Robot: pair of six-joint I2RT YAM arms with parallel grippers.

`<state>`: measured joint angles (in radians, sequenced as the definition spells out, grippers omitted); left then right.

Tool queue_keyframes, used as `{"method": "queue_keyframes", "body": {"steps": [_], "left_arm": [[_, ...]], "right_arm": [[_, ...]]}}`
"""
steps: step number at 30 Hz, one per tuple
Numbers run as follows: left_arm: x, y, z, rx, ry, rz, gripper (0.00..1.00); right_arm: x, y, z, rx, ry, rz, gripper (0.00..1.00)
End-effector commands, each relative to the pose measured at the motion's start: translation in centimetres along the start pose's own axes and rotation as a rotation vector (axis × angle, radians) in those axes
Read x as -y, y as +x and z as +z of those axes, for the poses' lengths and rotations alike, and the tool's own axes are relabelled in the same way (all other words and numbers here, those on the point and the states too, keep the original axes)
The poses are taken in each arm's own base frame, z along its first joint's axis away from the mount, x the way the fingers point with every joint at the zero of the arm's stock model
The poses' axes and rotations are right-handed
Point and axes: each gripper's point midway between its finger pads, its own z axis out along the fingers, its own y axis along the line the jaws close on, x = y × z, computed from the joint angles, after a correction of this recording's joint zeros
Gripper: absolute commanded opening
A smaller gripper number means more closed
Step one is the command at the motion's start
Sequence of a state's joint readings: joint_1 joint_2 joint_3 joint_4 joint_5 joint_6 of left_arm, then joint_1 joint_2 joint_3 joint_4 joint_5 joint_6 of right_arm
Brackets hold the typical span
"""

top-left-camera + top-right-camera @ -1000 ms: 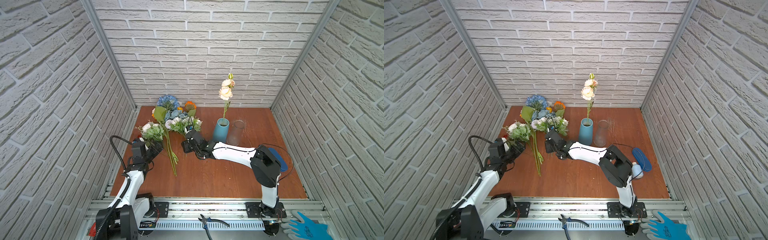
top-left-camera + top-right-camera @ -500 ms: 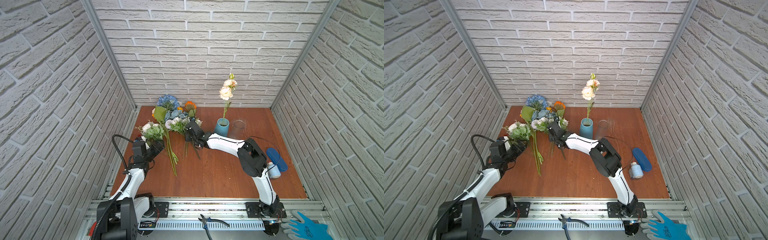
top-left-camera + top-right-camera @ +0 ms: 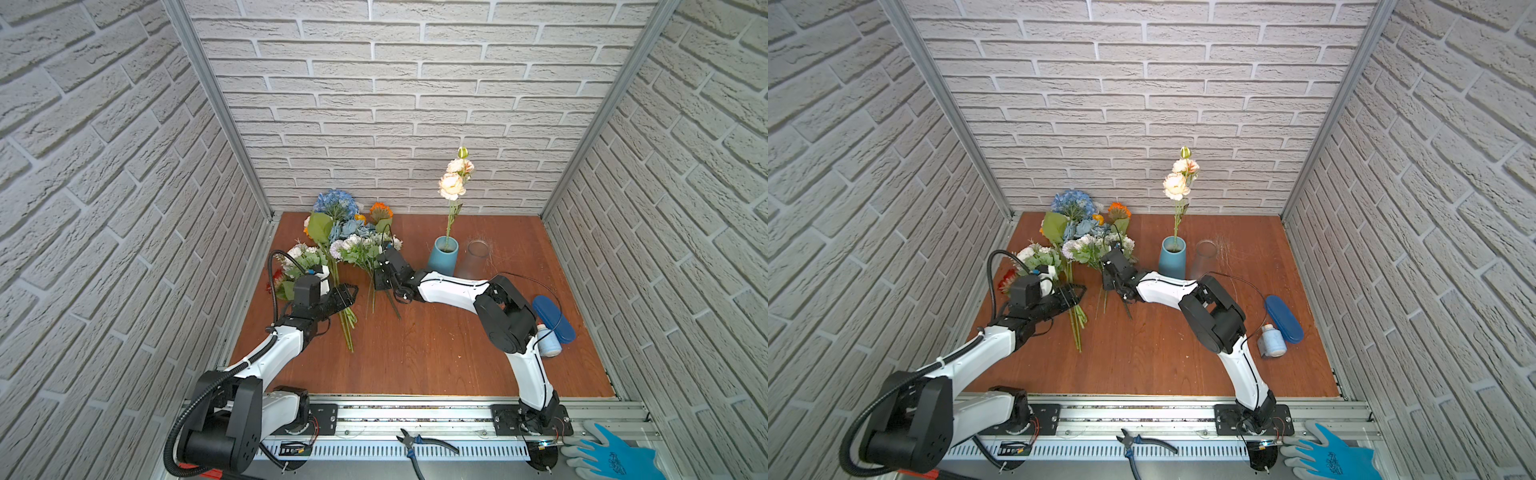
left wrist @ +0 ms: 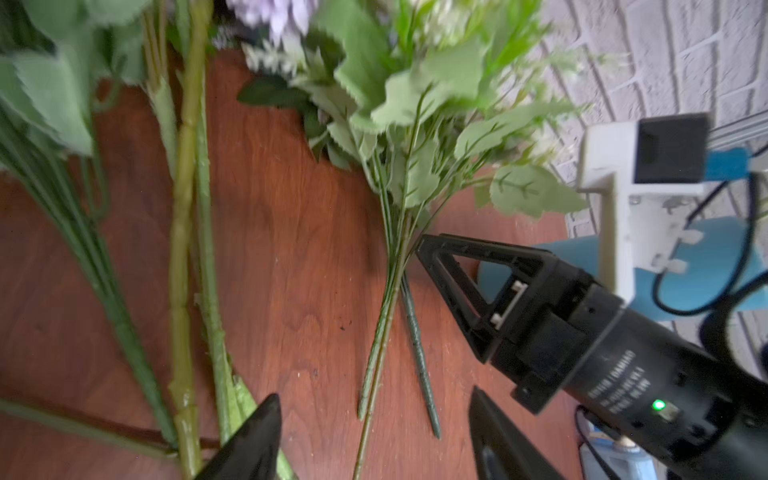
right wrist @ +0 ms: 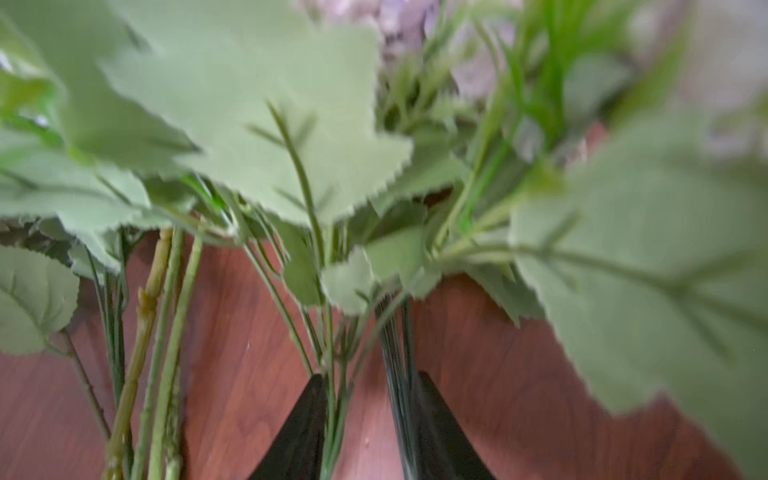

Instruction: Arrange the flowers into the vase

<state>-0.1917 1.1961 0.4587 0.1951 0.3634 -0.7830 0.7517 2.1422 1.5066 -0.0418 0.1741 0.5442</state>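
Now, your right end effector point(image 5: 368, 376) straddles the bunch point(image 3: 361, 251), stems running twelve-to-six; clamped or not, can't tell. Vase point(image 3: 442, 259) sits at two o'clock. Left end effector point(image 4: 374, 395) gapes, empty.

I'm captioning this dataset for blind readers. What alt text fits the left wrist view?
The right arm's black tool sits at the thin green stems of a leafy lilac-and-white flower bunch lying on the reddish-brown wooden table. The left tool frames the foreground, jaws apart, beside thicker green stems; a blue vase stands behind.
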Motion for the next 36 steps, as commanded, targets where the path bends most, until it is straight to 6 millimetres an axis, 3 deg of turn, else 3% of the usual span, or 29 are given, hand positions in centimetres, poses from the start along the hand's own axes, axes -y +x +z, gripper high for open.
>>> {"method": "queue_keyframes", "body": {"steps": [1, 6, 11, 19, 27, 36], "left_arm": [[0.3, 0.7, 0.9, -0.020, 0.013, 0.035, 0.64], [0.6, 2.0, 2.3, -0.076, 0.028, 0.031, 0.55], [1.7, 3.5, 3.2, -0.126, 0.054, 0.043, 0.56], [0.9, 4.7, 4.8, -0.163, 0.035, 0.034, 0.56], [1.3, 4.2, 5.9, -0.172, 0.045, 0.033, 0.27], [1.6, 3.9, 5.7, -0.168, 0.041, 0.036, 0.16]], "right_arm": [[-1.8, -3.0, -2.8, 0.096, -0.099, 0.041, 0.38], [-2.3, -2.8, -1.8, 0.086, -0.171, 0.079, 0.38], [-2.6, -2.9, -1.0, 0.089, -0.222, 0.109, 0.39], [-1.6, -1.6, -0.1, 0.055, -0.196, 0.131, 0.38], [-1.6, 0.6, 0.7, 0.008, -0.229, 0.174, 0.36], [-2.3, 1.2, 1.7, -0.002, -0.276, 0.209, 0.37]]}}
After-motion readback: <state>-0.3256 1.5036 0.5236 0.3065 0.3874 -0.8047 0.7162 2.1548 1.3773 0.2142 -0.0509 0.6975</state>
